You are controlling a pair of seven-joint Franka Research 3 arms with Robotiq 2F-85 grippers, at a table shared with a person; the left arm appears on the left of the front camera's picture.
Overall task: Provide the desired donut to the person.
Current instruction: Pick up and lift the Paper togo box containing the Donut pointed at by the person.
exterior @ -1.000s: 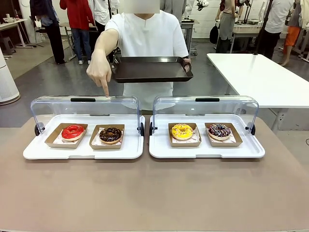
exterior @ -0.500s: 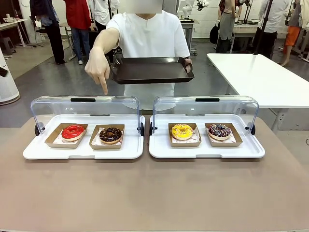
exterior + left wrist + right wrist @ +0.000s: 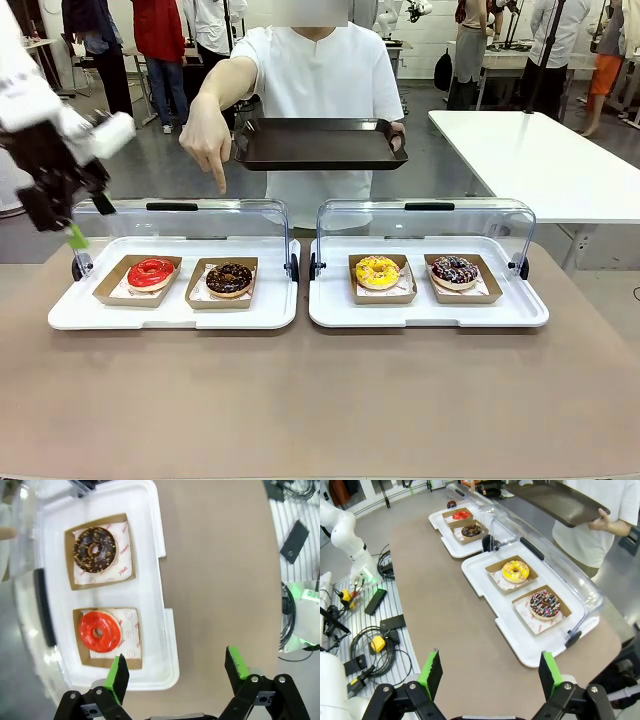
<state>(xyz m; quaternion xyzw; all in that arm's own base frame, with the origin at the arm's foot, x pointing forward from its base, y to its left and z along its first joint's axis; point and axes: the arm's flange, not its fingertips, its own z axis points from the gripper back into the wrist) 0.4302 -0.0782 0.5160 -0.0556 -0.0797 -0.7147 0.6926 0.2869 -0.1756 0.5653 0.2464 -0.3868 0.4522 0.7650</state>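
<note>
Hovering left hand (image 3: 90,220), raised clear lid (image 3: 180,216) beside, person (image 3: 320,75) pointing

A robotics lab: white worktable (image 3: 540,160), bystanders (image 3: 160,40) behind, cables (image 3: 367,652) coiled on the slotted metal platform left of the right gripper's (image 3: 489,669) fingers (image 3: 431,672).

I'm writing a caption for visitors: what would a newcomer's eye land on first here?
Across the brown table, the person in a white shirt holds a dark rectangular tray and points one hand down over the left clear-lidded white case, about above the chocolate-glazed donut beside the red-glazed donut. The open left gripper hangs at that case's left end.
</note>
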